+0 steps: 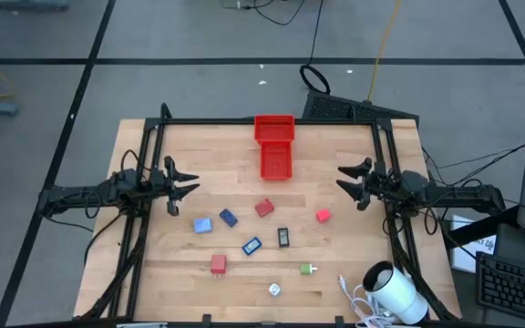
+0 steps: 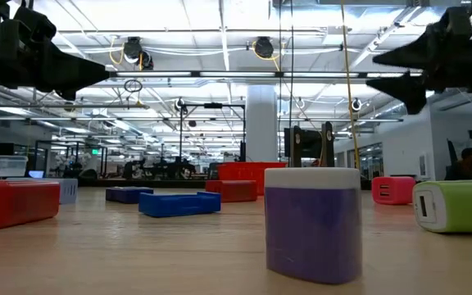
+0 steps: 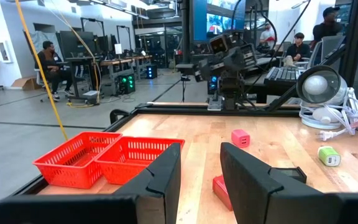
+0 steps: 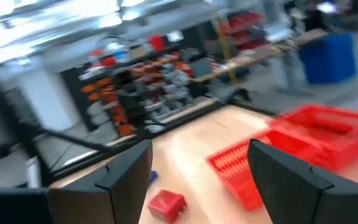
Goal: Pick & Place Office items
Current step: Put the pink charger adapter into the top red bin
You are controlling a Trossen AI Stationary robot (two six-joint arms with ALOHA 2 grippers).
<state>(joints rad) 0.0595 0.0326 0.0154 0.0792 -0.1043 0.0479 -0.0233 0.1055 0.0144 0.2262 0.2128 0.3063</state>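
Observation:
Several thumb-sized office items lie flat on the wooden table: a light-blue one (image 1: 202, 224), blue ones (image 1: 228, 217) (image 1: 251, 245), red ones (image 1: 263, 209) (image 1: 323, 216) (image 1: 218, 264), a black one (image 1: 283, 237), a green-white one (image 1: 308, 269) and a whitish one (image 1: 273, 290). My left gripper (image 1: 185, 182) hovers open above the table's left side. My right gripper (image 1: 346, 178) hovers open above the right side. Both sit above and apart from the items. The left wrist view shows open fingers (image 3: 201, 174); the right wrist view shows open fingers (image 4: 197, 180) with a red item (image 4: 166, 204) beyond them.
Two red baskets stand side by side at the table's far middle. A big white cylinder with cable (image 1: 395, 292) lies at the near right corner. Black frame rails run along the left, right and far edges. People sit at desks in the room behind.

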